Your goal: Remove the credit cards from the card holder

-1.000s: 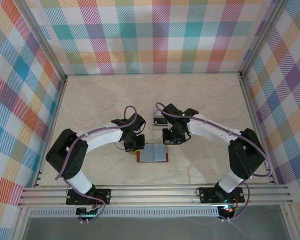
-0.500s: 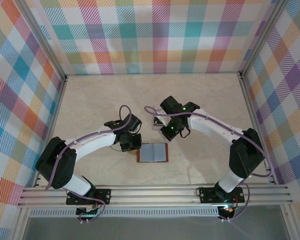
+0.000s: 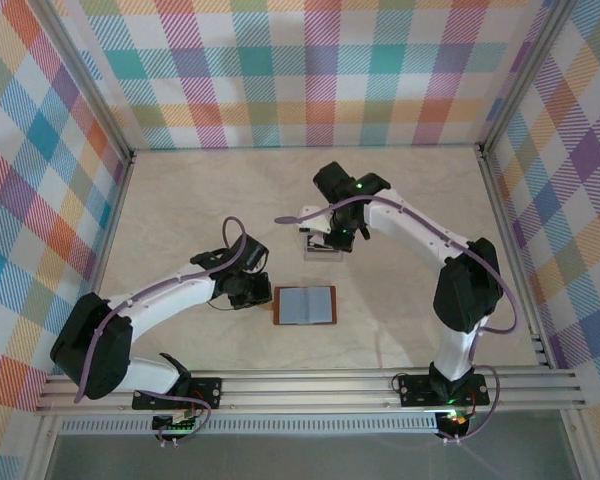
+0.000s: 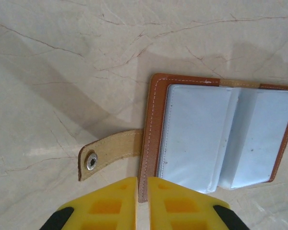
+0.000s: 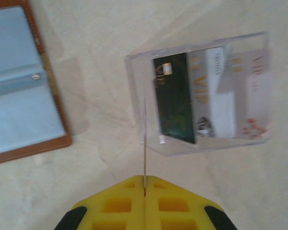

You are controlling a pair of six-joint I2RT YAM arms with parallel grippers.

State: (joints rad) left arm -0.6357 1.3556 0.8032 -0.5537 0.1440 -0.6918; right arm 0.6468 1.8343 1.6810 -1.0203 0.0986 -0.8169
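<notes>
1. The left gripper [image 4: 142,199] has its jaws barely parted, with a thin slit between the yellow pads [image 4: 105,206] and nothing in it.
2. The wallet [image 4: 152,124] lies open and flat on the table [image 4: 62,72], just ahead of those fingertips and mostly to their right. Its near corner lines up with the slit; I cannot tell whether it touches the pads.
3. Its tab [image 4: 113,152] sticks out ahead of the left pad, with the snap [image 4: 91,161] at its end facing up.
4. Pale blue sleeves [image 4: 197,134] cover the wallet's inside.
5. The right gripper [image 5: 145,191] is clamped on a card [image 5: 145,139], seen edge-on and standing straight out from the fingertips.
6. Ahead of this gripper and to its right sits a clear tray [image 5: 138,81]. Cards [image 5: 175,98] lie flat in it, one dark green and the others pale with gold lettering.
7. The held card's far end shows just inside the tray's left side.
8. From the right gripper, the wallet lies ahead and to the left, apart from the tray.
</notes>
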